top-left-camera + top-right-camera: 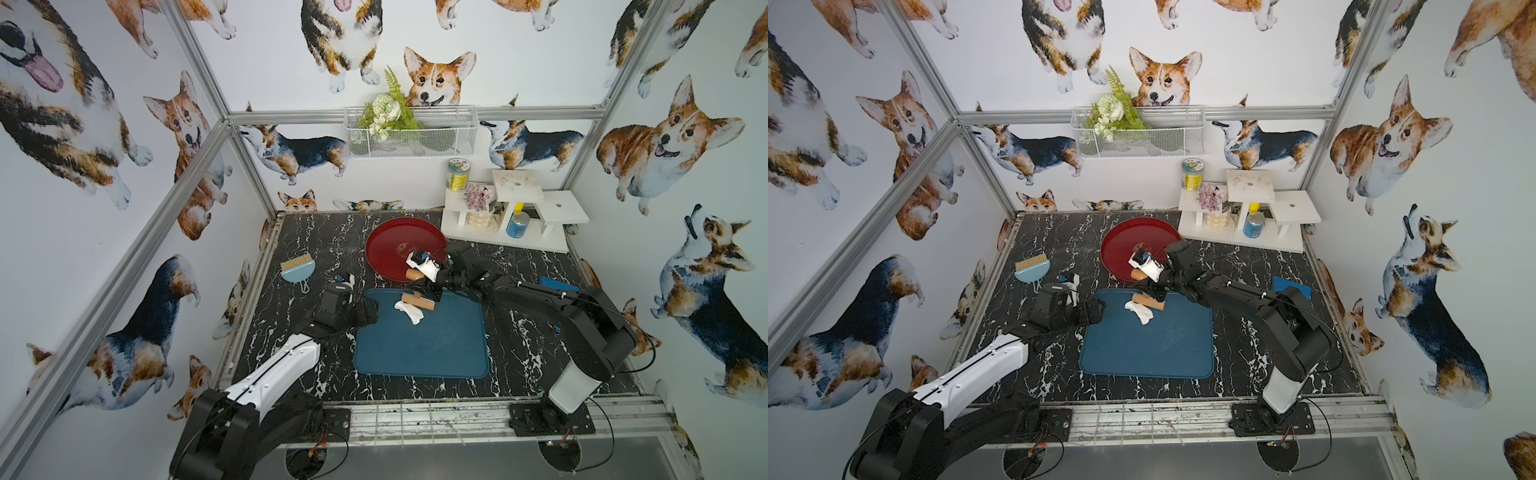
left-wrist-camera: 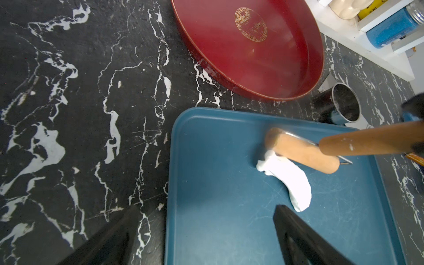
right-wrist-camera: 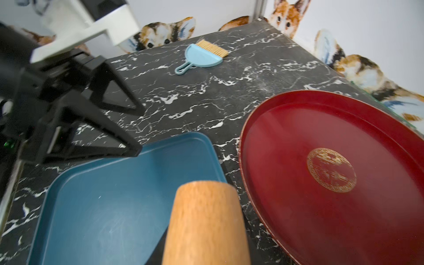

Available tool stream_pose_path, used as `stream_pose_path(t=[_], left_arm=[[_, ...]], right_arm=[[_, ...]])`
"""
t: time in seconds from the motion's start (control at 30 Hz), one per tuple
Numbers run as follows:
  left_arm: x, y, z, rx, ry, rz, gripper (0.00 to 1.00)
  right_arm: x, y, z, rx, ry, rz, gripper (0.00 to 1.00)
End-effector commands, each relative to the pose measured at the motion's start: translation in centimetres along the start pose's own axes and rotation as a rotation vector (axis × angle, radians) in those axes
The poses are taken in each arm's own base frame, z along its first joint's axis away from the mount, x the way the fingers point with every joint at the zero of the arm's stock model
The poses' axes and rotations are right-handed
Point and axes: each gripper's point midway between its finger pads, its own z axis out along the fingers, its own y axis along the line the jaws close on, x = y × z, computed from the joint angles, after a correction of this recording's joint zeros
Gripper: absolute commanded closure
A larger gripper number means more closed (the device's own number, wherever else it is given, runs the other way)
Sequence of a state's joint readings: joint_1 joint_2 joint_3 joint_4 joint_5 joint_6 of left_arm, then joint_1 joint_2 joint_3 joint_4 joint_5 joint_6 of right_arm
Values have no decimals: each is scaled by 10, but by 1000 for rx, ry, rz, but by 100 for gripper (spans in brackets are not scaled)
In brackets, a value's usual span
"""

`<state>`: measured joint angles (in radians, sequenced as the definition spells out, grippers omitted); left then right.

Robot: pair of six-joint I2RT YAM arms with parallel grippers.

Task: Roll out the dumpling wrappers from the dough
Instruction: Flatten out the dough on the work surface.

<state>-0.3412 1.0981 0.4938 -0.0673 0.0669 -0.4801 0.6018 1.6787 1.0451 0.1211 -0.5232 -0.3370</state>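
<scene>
The dough (image 1: 409, 312) (image 1: 1140, 312) (image 2: 286, 179) is a white, curved, finger-long lump on the far part of the blue tray (image 1: 419, 357) (image 1: 1146, 357) (image 2: 218, 229) (image 3: 103, 218). A wooden roller (image 1: 420, 301) (image 1: 1149, 302) (image 2: 300, 151) lies with its barrel against the dough's far edge. My right gripper (image 1: 429, 287) (image 1: 1157, 289) is shut on the roller's handle (image 3: 206, 224). My left gripper (image 1: 369, 311) (image 1: 1096, 309) (image 2: 206, 207) (image 3: 138, 129) stands open and empty over the tray's left rim, close beside the dough. No dumpling wrappers are in view.
An empty red plate (image 1: 390, 241) (image 1: 1125, 241) (image 2: 263, 57) (image 3: 321, 206) sits just behind the tray. A blue dustpan with brush (image 1: 297, 270) (image 3: 202, 55) lies at the far left. A metal cup (image 2: 344, 103) stands near the plate. A white shelf with cans (image 1: 511, 212) fills the back right corner.
</scene>
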Motion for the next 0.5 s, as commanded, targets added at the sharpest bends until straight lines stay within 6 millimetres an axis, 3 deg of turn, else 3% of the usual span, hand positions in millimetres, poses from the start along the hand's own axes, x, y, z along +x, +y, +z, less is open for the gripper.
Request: stream_pose_path(t=[0.0,0.3,0.47], left_arm=[[-2,-2,2,16,-8,4,3],[3,-1,6,18,11,7,7],[6,1,9,8,22,10,9]], right_arm=[[2,29,-7,-148,4,-100,100],[1,50,-26,-231,14,-185,100],[-17,28,-36,-51,-41,-123,100]])
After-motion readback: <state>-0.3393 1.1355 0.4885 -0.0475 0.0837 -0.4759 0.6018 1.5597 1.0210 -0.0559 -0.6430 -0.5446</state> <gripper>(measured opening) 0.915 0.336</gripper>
